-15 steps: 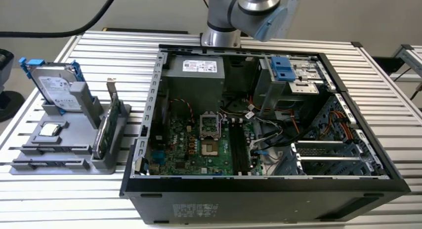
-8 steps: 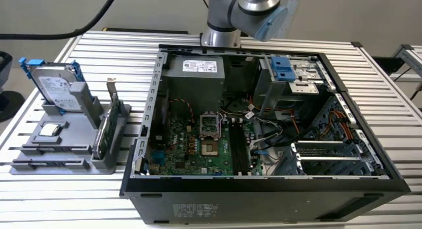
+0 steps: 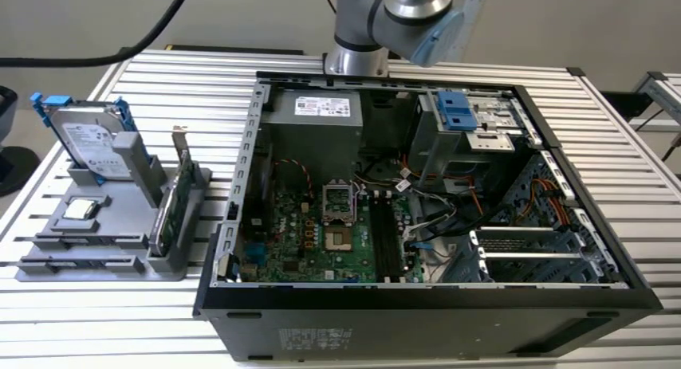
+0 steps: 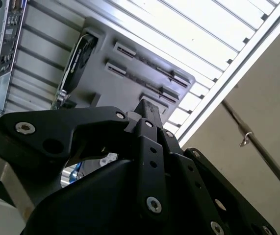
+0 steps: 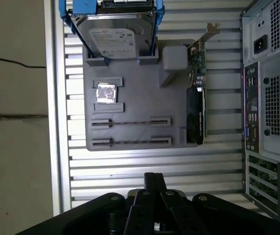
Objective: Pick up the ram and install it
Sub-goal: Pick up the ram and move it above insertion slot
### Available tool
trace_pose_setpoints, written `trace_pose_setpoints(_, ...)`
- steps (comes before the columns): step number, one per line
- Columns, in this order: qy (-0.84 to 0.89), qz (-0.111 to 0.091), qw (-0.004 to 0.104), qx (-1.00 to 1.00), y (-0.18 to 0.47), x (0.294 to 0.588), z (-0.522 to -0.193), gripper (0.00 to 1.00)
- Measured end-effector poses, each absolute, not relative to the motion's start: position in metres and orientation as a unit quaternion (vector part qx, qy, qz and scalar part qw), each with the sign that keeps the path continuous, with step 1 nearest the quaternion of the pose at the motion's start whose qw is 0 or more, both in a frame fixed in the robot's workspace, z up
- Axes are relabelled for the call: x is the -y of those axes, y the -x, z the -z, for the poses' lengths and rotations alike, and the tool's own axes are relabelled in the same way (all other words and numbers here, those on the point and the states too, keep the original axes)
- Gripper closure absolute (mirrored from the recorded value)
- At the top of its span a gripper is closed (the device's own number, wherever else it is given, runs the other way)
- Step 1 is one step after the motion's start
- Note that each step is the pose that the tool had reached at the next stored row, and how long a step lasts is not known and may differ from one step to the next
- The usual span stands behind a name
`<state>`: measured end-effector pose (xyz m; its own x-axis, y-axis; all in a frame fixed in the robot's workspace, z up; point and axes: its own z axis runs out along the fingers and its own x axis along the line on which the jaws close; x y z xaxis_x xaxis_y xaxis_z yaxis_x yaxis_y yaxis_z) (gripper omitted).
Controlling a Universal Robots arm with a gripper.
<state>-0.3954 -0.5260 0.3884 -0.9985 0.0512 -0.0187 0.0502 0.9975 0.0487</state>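
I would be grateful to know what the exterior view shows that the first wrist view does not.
Exterior view: the green motherboard inside the open black computer case. First wrist view: the case's perforated rear panel and the black pincer. Both: the grey slotted holder, the silver hard drive with blue rails, the green card with metal bracket.

- The case [image 3: 426,321] lies open on the table [image 3: 596,130], and I see the holder [image 3: 107,225] just beside it, on the exterior view's left.
- On the holder, the drive [image 3: 91,142] stands at the far end and the chip [image 3: 80,210] lies flat in front of it.
- The card [image 3: 175,202] stands on its edge along the holder's side next to the case.
- Inside the case, the board [image 3: 309,233] lies on the bottom, and the power supply [image 3: 324,122] sits behind it.
- The arm [image 3: 394,18] rises behind the case.
- In the first wrist view, the gripper [image 5: 154,181] hangs above the table, near the holder's end opposite to the drive.
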Motion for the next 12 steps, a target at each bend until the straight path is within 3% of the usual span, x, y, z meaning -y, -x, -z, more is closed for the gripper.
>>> trace_pose_setpoints(12,-0.025,-0.024,0.010,-0.999,0.3955,0.5281,-0.3882,1.00)
